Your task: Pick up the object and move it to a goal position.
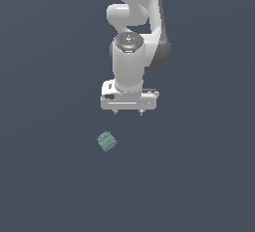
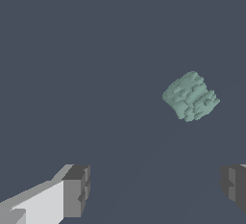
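The object, a small pale teal-green block (image 1: 106,141) with a ridged, bumpy surface, lies on the dark grey floor, below the gripper in the exterior view and a little toward that view's left. It also shows in the wrist view (image 2: 190,96), apart from both fingers. My white gripper (image 1: 128,112) points straight down above the floor, with only its short fingertips showing. In the wrist view the gripper (image 2: 156,189) is open and empty, and its dark finger pads (image 2: 79,189) stand far apart. It does not touch the block.
The white arm (image 1: 134,22) rises behind the gripper toward the top of the exterior view. The floor (image 1: 199,176) is a plain dark grey surface with no other objects or markers in view.
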Available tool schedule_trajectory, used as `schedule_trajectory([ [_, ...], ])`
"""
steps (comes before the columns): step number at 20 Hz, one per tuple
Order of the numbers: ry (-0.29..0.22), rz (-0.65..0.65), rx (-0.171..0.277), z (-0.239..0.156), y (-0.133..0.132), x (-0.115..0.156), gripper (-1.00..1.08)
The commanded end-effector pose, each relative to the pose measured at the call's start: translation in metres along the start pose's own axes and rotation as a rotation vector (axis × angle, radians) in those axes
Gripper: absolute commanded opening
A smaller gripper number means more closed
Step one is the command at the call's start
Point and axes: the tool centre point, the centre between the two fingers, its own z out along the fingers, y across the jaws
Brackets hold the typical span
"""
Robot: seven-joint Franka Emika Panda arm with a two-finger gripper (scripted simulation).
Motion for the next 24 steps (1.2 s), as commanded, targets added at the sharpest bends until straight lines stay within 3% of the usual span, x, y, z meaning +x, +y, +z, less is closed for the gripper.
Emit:
schedule_trajectory([
  [1, 0.0, 0.0, 0.0, 0.0, 0.0, 0.0, 1.0],
  [11, 0.012, -0.01, -0.001, -0.019, -0.014, 0.003, 1.0],
  [24, 0.008, -0.089, -0.005, -0.007, -0.001, 0.011, 1.0],
])
